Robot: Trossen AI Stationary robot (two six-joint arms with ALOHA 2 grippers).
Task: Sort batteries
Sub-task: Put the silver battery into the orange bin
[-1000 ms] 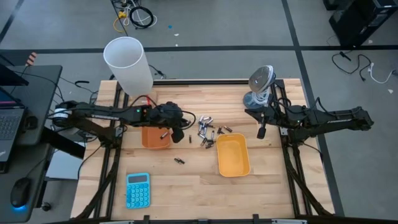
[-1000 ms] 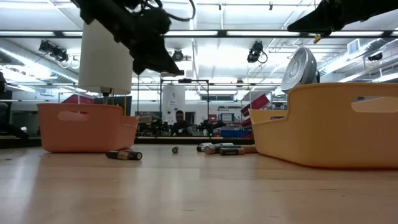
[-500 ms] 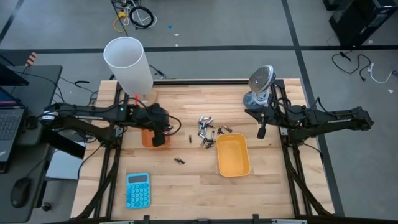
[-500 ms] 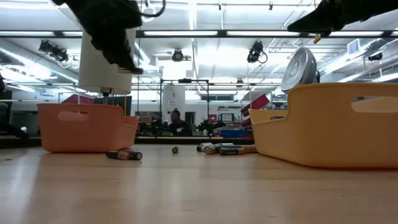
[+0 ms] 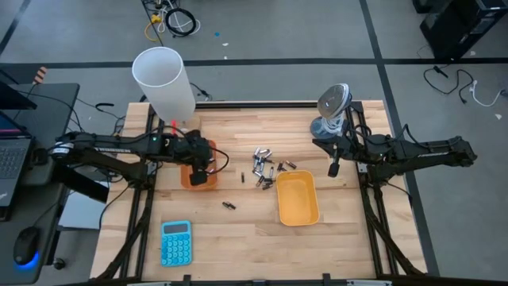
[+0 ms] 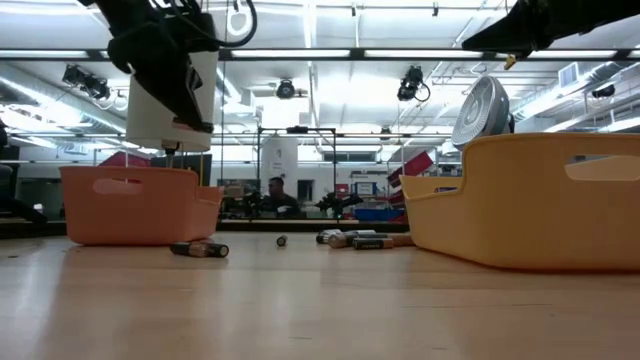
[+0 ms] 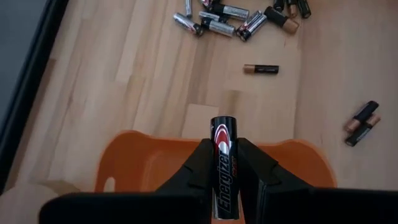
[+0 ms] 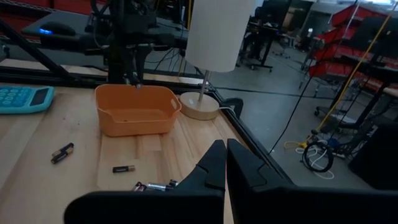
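Observation:
My left gripper [image 5: 203, 170] hangs over the orange tray [image 5: 189, 179], shut on a black battery [image 7: 222, 155]. In the low view it [image 6: 190, 118] is well above the tray [image 6: 135, 205]. A pile of silvery and dark batteries [image 5: 265, 167] lies on the table between the orange tray and the yellow tray [image 5: 298, 199]. One copper-tipped battery [image 7: 261, 69] lies alone nearer the orange tray, and a dark pair [image 5: 228, 205] lies toward the near edge. My right gripper [image 5: 334, 169] waits shut at the table's right, above the table. My left gripper pinches the black battery by its long sides [image 7: 221, 177] between the two fingers. The battery lies along the fingers, and its free end [image 7: 222, 122] sticks out past the fingertips. The fingers slant down from the table's left. The battery is lifted clear, above the orange tray's inside.
A white cylindrical lamp [image 5: 163, 79] stands at the far left behind the orange tray. A small fan [image 5: 333, 107] is at the far right. A teal calculator [image 5: 175, 242] lies at the near left. Bare wood lies between the trays near the front edge.
My left gripper has gone toward the table's left edge, from beside the orange tray's right side to over the tray, and has tipped more steeply downward. Most of this move came early; since then it has nearly kept still.

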